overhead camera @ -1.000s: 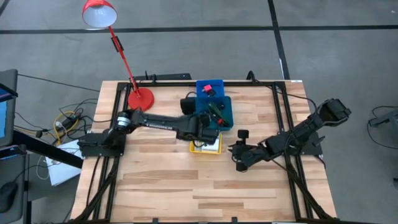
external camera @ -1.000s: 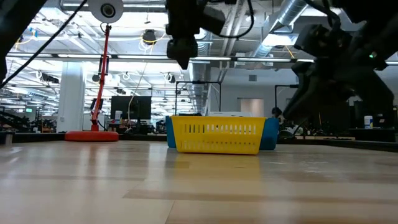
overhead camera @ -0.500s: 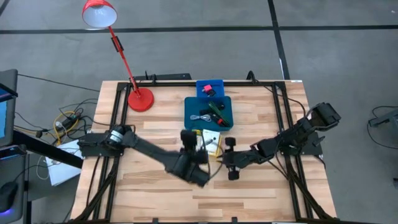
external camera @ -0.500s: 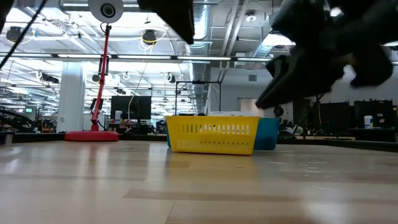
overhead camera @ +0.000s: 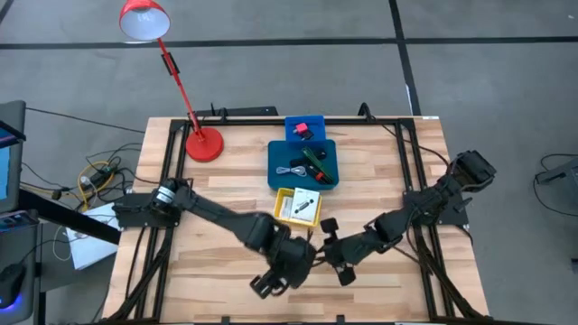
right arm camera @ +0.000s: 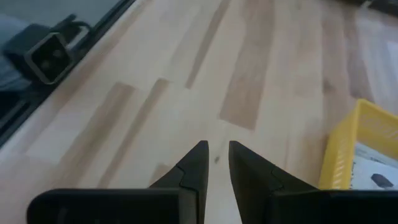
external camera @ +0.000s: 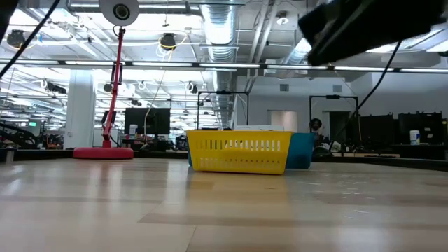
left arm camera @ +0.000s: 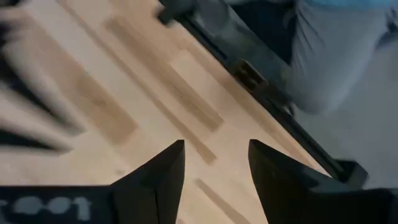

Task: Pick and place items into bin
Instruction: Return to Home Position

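My left gripper (overhead camera: 262, 287) hangs open over bare wood near the table's near edge; in its wrist view (left arm camera: 216, 163) the fingers stand well apart with nothing between them. My right gripper (overhead camera: 321, 255) is beside it, pointing toward the table's left. Its fingers (right arm camera: 217, 163) are almost together and empty. The yellow bin (overhead camera: 279, 206) (external camera: 241, 152) (right arm camera: 348, 143) stands on the table and holds flat white printed cards (overhead camera: 302, 206). Behind it, a teal bin (overhead camera: 274, 167) holds a green-and-black stick (overhead camera: 314, 161) and a thin wire piece (overhead camera: 291, 171). A small blue bin (overhead camera: 316, 120) holds a pink-red piece (overhead camera: 301, 129).
A red desk lamp stands with its base (overhead camera: 203, 143) (external camera: 105, 152) at the far left of the table. A black frame rail (overhead camera: 411, 181) runs round the tabletop. The two arms lie close together over the near middle. Bare wood lies to the near left and far right.
My left gripper has swung from above the teal and yellow bins toward the table's near edge, uncovering both bins. My right gripper has moved left and toward the near edge, ending close beside the left wrist. The yellow bin has shifted slightly left and turned a little; the other bins and their contents have stayed in place.
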`<state>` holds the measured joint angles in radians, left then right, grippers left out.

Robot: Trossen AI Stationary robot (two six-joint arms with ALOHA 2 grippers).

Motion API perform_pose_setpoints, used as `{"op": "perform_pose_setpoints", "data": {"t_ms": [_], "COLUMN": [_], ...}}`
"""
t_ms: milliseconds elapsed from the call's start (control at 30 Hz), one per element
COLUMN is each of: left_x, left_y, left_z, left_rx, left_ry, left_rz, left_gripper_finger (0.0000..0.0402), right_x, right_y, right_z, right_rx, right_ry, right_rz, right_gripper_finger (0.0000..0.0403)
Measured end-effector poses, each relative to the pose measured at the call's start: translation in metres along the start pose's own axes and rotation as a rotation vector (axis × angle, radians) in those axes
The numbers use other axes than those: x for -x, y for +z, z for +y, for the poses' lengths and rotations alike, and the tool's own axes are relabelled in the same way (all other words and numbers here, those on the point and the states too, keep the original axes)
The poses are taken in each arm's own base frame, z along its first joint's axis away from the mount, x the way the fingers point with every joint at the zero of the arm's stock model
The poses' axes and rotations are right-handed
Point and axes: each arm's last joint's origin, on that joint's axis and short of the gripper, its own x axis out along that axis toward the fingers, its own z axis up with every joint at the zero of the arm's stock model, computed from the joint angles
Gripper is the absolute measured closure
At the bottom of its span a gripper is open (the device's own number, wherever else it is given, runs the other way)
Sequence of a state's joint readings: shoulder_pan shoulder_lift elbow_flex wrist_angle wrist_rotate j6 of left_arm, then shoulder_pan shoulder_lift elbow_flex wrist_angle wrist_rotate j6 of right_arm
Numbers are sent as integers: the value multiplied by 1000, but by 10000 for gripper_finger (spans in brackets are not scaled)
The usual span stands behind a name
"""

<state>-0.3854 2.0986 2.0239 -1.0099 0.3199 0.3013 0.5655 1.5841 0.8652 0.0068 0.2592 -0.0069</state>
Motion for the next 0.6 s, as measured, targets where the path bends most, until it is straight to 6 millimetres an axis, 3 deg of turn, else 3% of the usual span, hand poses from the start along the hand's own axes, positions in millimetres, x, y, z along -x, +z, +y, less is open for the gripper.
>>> {"op": "perform_pose_setpoints", "data": {"t_ms": [167, 300, 500, 600], "left_x": [20, 35, 58, 83], "left_y": [4, 10, 20, 26], "left_z": [24, 27, 3, -17], "left_rx": [83, 120, 177, 151], "left_ry": [73, 177, 378, 422], "left_rz": [-126, -202, -250, -317], "left_gripper_finger": [235, 235, 235, 235], "right_x": [19, 34, 69, 96], "right_y": [28, 41, 48, 53], "right_z": [17, 30, 42, 36], "right_rx": [57, 45, 87, 86], "right_ry": [47, 74, 124, 137], "right_rz": [93, 161, 133, 82], "right_gripper_finger": [344, 344, 344, 344]}}
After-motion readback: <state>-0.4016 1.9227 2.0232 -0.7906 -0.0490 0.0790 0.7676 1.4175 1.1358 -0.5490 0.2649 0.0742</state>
